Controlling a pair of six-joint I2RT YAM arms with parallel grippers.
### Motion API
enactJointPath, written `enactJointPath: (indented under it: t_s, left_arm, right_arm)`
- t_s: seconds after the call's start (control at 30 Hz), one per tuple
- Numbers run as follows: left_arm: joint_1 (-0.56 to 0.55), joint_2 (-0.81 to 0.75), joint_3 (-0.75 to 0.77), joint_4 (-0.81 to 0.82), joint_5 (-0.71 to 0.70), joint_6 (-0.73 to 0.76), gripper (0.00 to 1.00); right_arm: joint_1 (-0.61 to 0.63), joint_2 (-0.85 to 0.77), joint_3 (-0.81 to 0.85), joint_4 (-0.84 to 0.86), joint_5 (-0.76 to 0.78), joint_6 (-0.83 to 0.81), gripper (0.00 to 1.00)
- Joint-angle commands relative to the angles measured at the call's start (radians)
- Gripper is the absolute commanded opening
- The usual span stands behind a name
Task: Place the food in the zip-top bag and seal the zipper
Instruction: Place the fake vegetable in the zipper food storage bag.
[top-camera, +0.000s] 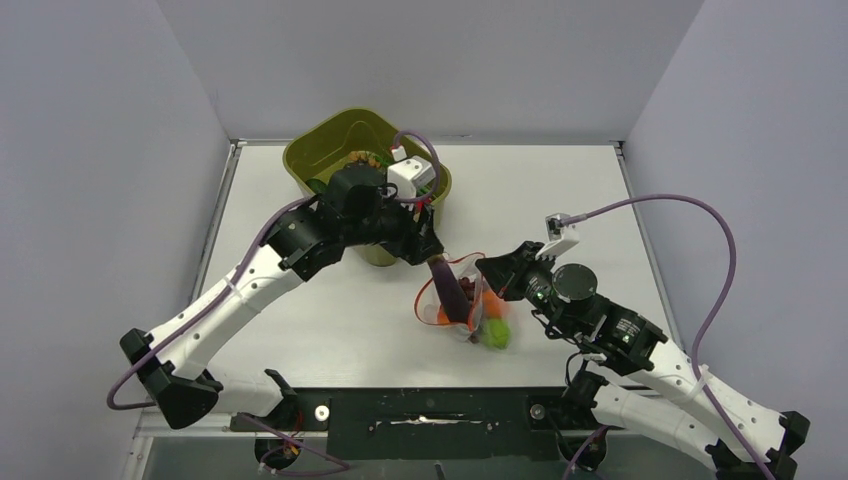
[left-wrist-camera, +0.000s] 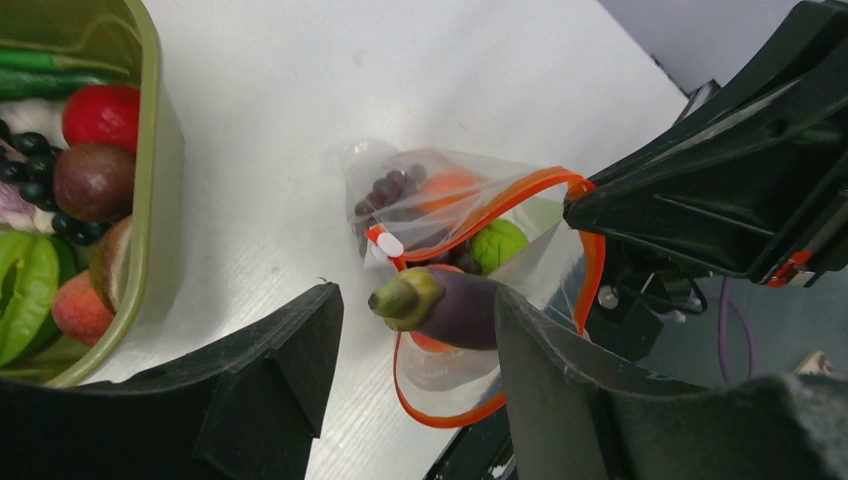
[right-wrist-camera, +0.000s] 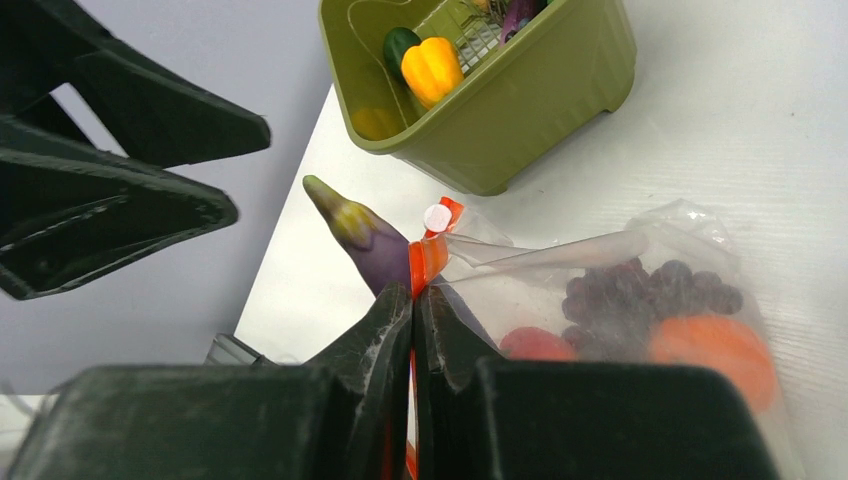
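Note:
The clear zip-top bag (top-camera: 440, 312) lies mid-table with its mouth held open. Its red-orange zipper (left-wrist-camera: 500, 205) forms a loop. A purple eggplant (top-camera: 449, 288) stands tilted in the mouth, green stem up. My left gripper (left-wrist-camera: 417, 297) is open; the eggplant (left-wrist-camera: 455, 308) leans on the right finger only. My right gripper (right-wrist-camera: 413, 292) is shut on the zipper strip (right-wrist-camera: 428, 262) at the bag's rim, beside the eggplant (right-wrist-camera: 372, 245). Dark grapes (right-wrist-camera: 650, 290), an orange fruit (right-wrist-camera: 715, 355), a red piece (right-wrist-camera: 535, 345) and a green fruit (left-wrist-camera: 497, 243) are in the bag.
The olive-green tub (top-camera: 320, 150) stands at the back, under my left arm. It holds a yellow pepper (right-wrist-camera: 432, 68), a red fruit (left-wrist-camera: 103, 115), a brown fruit (left-wrist-camera: 93, 180) and green pieces. The zipper's white slider tab (right-wrist-camera: 438, 216) sits across the bag's mouth from my right fingertips.

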Motion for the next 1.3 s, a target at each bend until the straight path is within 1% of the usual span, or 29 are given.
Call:
enactJointPath:
  t_s: [0.0,0.13,0.27,0.4,0.57,0.87,0.97,1.23,1.27]
  left_arm:
    - [0.017,0.052,0.064,-0.091,0.12,0.007,0.55]
    - [0.035,0.078,0.054,-0.099,0.156,0.013,0.54]
    - [0.053,0.085,0.045,-0.089,0.182,0.019,0.48]
    - [0.091,0.086,0.03,-0.078,0.192,0.02,0.49]
    - [0.132,0.091,0.02,-0.049,0.257,0.017,0.49]
    - [0.14,0.128,0.02,-0.038,0.384,0.02,0.49]
    - [0.14,0.136,0.019,-0.036,0.397,0.018,0.43]
    - [0.139,0.146,-0.002,-0.001,0.42,0.012,0.37]
    - [0.14,0.147,-0.004,0.004,0.424,0.011,0.33]
  right_arm:
    - [-0.003,0.005,0.024,0.118,-0.022,-0.024,0.0]
    - [-0.003,0.006,0.027,0.116,-0.027,-0.027,0.0]
    - [-0.003,0.002,0.025,0.116,-0.023,-0.027,0.0]
    - [-0.003,0.003,0.019,0.124,-0.028,-0.027,0.0]
    - [-0.004,0.008,0.021,0.125,-0.032,-0.029,0.0]
    - [-0.004,0.008,0.019,0.127,-0.037,-0.024,0.0]
    - [-0.003,0.007,0.017,0.13,-0.038,-0.022,0.0]
    - [-0.003,0.007,0.015,0.131,-0.045,-0.022,0.0]
    - [-0.003,0.007,0.015,0.131,-0.046,-0.021,0.0]
